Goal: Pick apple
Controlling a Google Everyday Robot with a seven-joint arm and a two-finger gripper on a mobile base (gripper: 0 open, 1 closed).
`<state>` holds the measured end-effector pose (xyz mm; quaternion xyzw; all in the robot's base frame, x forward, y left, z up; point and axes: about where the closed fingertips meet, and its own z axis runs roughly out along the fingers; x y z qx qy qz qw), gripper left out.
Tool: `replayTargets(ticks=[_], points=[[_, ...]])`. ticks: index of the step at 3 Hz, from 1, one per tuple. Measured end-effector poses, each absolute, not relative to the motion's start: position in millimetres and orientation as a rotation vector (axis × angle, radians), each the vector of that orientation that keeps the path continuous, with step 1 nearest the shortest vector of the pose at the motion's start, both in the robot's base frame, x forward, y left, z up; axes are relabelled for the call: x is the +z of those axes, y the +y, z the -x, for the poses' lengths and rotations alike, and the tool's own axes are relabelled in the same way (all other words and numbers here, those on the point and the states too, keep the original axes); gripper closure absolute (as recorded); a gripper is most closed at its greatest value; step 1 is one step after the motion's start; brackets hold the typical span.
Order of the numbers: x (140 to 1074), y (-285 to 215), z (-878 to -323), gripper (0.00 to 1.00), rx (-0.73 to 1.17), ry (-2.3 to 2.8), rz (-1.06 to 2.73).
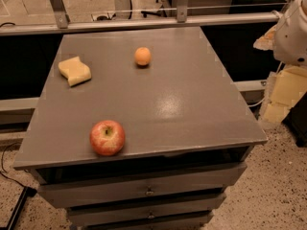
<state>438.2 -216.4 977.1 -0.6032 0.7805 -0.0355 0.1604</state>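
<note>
The apple (107, 137) is round and red with yellowish streaks and a stem in a dimple. It sits upright near the front left edge of the grey table top (172, 95). My gripper (282, 96) hangs at the far right of the view, below the white arm housing (293, 30). It is off the table's right side, far from the apple, and holds nothing that I can see.
A small orange fruit (142, 56) lies at the back middle of the table. A pale yellow wavy sponge (75, 71) lies at the back left. Drawers (144, 188) run under the top. A metal rail (144, 23) crosses behind the table.
</note>
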Motion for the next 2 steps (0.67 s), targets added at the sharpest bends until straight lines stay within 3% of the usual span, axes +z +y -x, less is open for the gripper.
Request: replayTargets(ticks=[2], points=[[969, -203, -446, 0.0, -0.058, 2.195, 1.733]])
